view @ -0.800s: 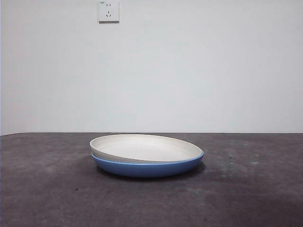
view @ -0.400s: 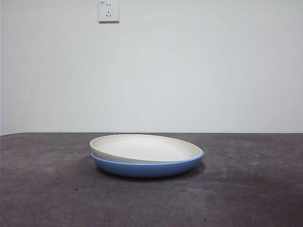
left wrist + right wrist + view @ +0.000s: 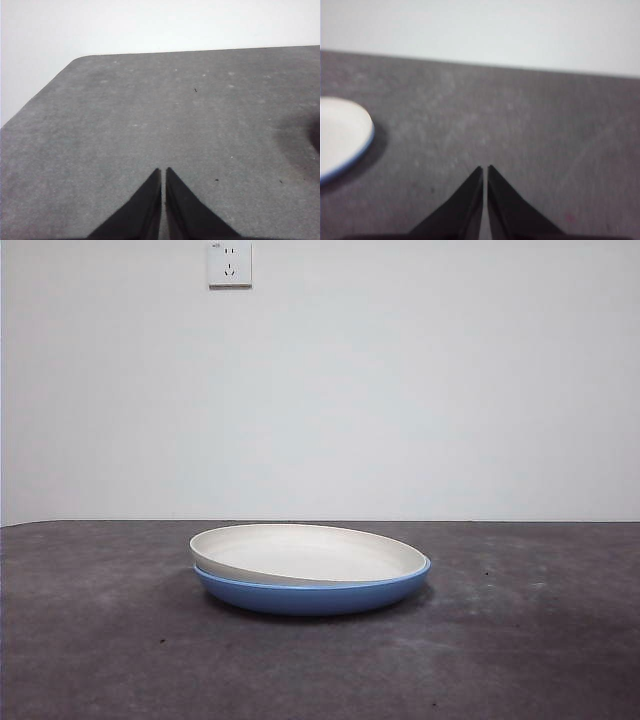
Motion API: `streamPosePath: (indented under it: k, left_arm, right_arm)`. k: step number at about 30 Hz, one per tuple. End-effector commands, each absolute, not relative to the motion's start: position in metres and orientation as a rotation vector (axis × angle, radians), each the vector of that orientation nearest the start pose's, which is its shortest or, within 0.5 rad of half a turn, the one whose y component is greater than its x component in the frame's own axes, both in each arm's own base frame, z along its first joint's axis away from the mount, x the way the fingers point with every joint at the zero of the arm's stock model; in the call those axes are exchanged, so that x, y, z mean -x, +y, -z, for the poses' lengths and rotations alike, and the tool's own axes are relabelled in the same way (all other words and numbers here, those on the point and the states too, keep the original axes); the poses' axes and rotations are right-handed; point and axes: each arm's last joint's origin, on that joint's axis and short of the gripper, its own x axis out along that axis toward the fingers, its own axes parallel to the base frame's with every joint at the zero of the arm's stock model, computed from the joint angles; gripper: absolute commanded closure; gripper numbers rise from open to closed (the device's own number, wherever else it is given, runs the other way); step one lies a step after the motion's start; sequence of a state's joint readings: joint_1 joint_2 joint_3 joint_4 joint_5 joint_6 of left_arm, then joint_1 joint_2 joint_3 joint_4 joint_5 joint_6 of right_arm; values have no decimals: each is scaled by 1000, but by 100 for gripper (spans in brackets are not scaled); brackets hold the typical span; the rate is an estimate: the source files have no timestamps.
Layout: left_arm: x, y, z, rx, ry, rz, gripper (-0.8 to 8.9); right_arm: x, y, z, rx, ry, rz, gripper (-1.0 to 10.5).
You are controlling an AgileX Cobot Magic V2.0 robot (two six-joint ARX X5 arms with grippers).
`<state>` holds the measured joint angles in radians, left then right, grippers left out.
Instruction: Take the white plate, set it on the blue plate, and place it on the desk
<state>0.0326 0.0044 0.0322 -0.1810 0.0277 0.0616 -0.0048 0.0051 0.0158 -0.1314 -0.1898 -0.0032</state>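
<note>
cream-white plate (image 3: pixel 300 550) nested in blue plate (image 3: pixel 310 595) | desk (image 3: pixel 100 640) | hands closed

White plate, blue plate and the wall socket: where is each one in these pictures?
white plate (image 3: pixel 310 552), front view, on its inner bowl surface.
blue plate (image 3: pixel 310 597), front view, on its outer side wall under the white plate.
wall socket (image 3: pixel 229 262), front view, on its white faceplate.

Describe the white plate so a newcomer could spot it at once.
Start from the wide dark grey desk below the wall socket. Near its middle sits a two-plate stack: the white plate is the upper one, resting slightly tilted inside the blue plate. Its matte cream colour sets it apart from the glossy blue one beneath.
</note>
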Motion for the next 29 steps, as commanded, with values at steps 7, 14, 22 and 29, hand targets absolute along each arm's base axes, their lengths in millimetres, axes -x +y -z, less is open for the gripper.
streamPosePath:
  k: [7,14,22,29]
  left_arm:
    - [-96,2,-149,-53,179,-1,798]
    - [-96,2,-149,-53,179,-1,799]
    - [-96,2,-149,-53,179,-1,799]
    - [-96,2,-149,-53,179,-1,798]
  right_arm:
    - [-96,5,-152,-38,151,-176,939]
    - [-96,5,-152,-38,151,-176,939]
    - [-96,5,-152,-38,151,-176,939]
    - [-96,5,-152,-38,151,-176,939]
